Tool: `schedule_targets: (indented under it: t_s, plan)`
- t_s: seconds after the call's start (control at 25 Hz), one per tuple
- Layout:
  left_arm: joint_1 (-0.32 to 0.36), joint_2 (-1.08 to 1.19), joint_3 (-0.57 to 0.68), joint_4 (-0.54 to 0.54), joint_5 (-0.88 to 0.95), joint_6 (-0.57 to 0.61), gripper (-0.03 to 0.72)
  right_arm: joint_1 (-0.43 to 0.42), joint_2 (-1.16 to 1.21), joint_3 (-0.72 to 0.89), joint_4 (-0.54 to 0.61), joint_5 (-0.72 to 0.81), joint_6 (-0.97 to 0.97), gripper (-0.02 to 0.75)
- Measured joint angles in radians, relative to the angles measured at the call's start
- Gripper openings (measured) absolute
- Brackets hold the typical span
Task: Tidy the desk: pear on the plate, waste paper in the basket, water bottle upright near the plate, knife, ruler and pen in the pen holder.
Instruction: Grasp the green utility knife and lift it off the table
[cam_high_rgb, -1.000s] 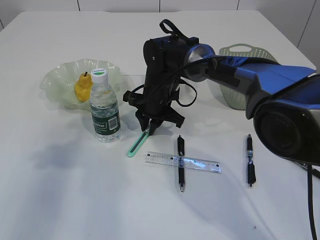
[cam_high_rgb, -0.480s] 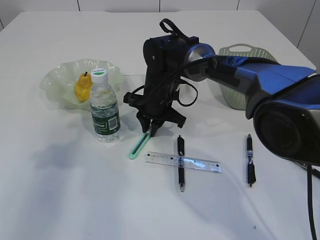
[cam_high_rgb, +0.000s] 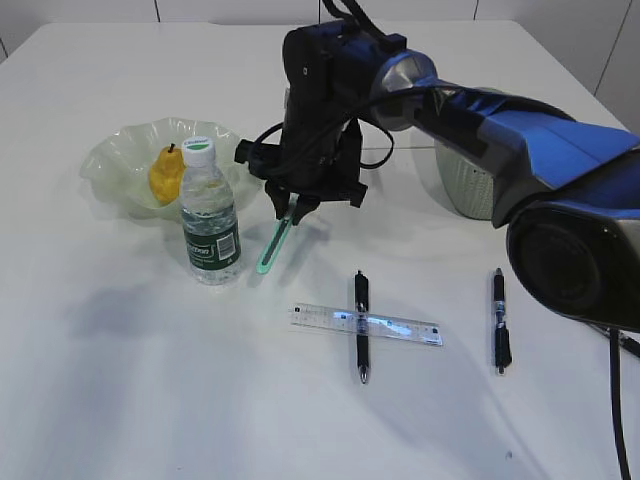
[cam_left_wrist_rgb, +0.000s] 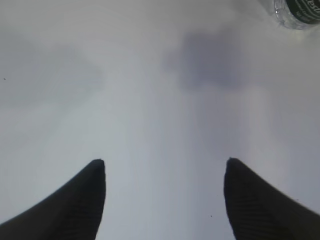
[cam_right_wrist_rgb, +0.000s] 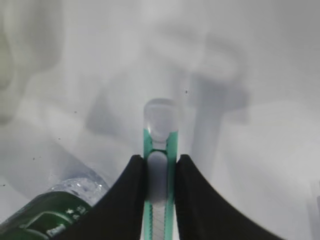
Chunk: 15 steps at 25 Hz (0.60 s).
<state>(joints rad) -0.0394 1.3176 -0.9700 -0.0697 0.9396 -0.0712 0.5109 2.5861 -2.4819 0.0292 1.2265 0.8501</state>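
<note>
Slim green-and-white plastic utility knife (cam_high_rgb: 273, 243), clamped at its upper end between the fingers of the right gripper (cam_high_rgb: 295, 207); it hangs tilted above the white table (cam_high_rgb: 150, 380), its lower tip beside the upright clear plastic water bottle with dark green label (cam_high_rgb: 209, 215). The knife's gripped end shows past the fingers. Behind the bottle, the yellow-orange pear (cam_high_rgb: 165, 174) lies in the ruffled pale-green glass plate (cam_high_rgb: 110, 160). The sage-green woven-look basket (cam_high_rgb: 470, 190) is largely hidden by the arm. The left gripper (cam_left_wrist_rgb: 165, 167) shows only two dark fingertips spread apart over bare table.
</note>
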Motion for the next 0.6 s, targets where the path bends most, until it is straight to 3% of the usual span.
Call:
schedule_targets:
  t_s: [0.6]
  plan:
    - [0.0, 0.0, 0.0, 0.0, -0.002, 0.0, 0.521, 0.0, 0.0, -0.141, -0.029, 0.019, -0.253, 0.126]
